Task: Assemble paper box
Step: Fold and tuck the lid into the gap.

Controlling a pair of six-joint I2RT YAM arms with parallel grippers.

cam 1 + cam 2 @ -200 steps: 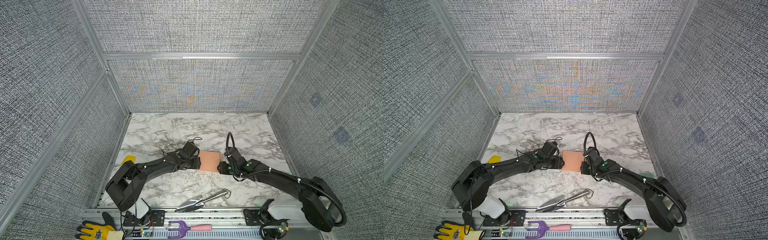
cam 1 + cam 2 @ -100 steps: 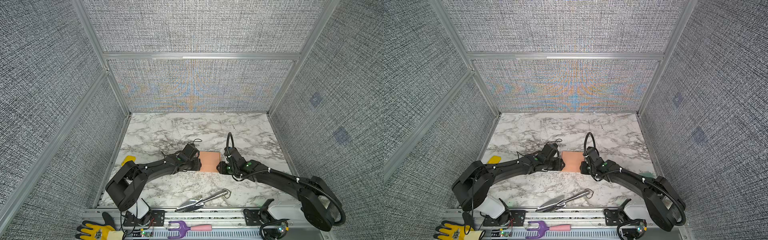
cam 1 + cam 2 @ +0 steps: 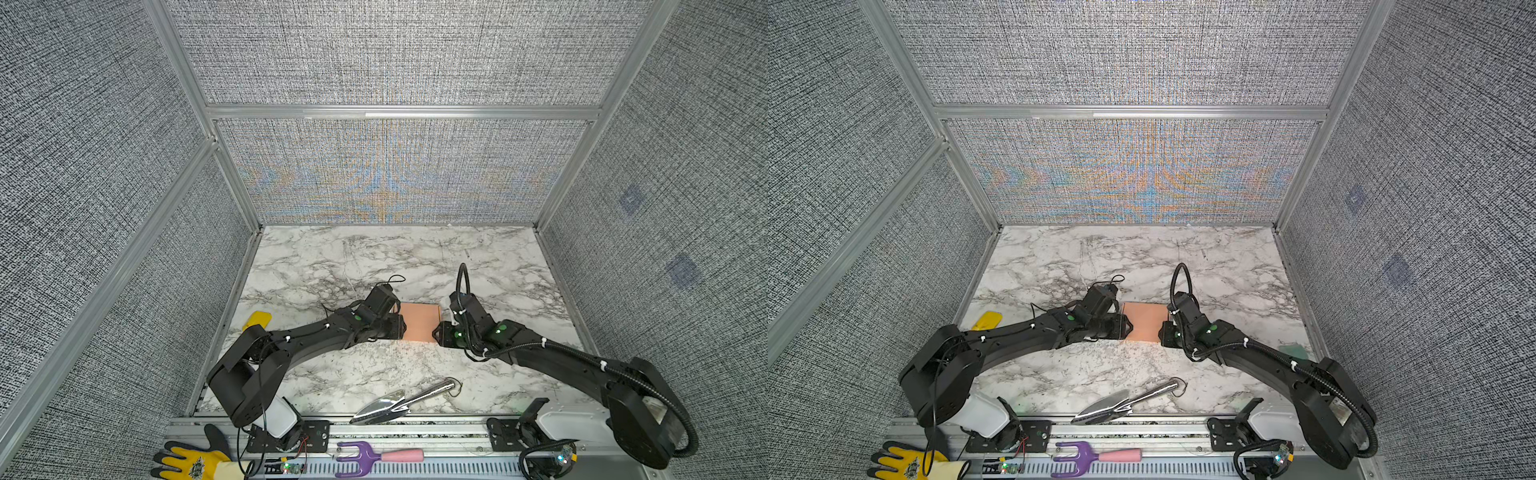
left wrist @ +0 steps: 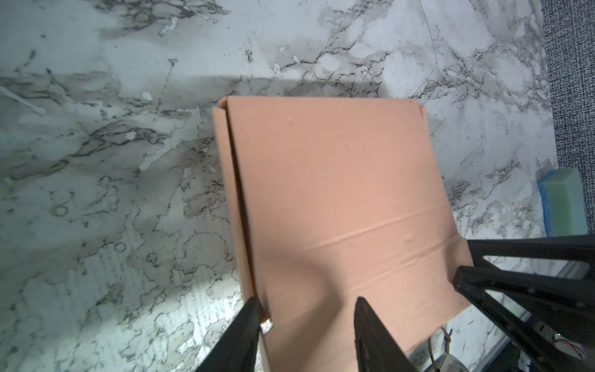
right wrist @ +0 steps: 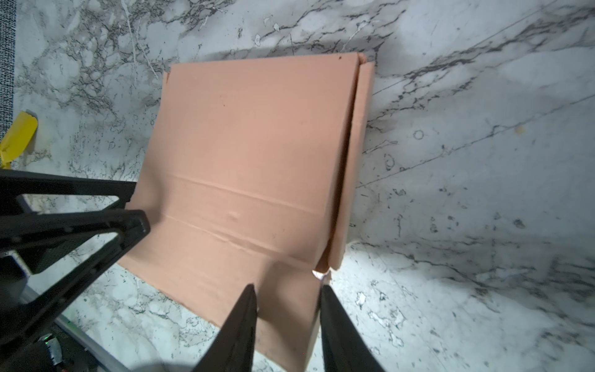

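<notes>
box [image 3: 419,322] between left gripper [image 4: 307,299], right gripper [image 5: 287,286]

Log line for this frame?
box: lid down, on table | left tool: open, at box's left edge | right tool: open, at box's right edge | grip: none seen

A robotics lab cell: grey woven panels [image 3: 395,54] in aluminium framing [image 3: 399,112] enclose a marble-patterned desk [image 3: 374,257]; black robot arms [image 3: 307,340] are mounted on a rail [image 3: 415,428] at the bottom.
</notes>
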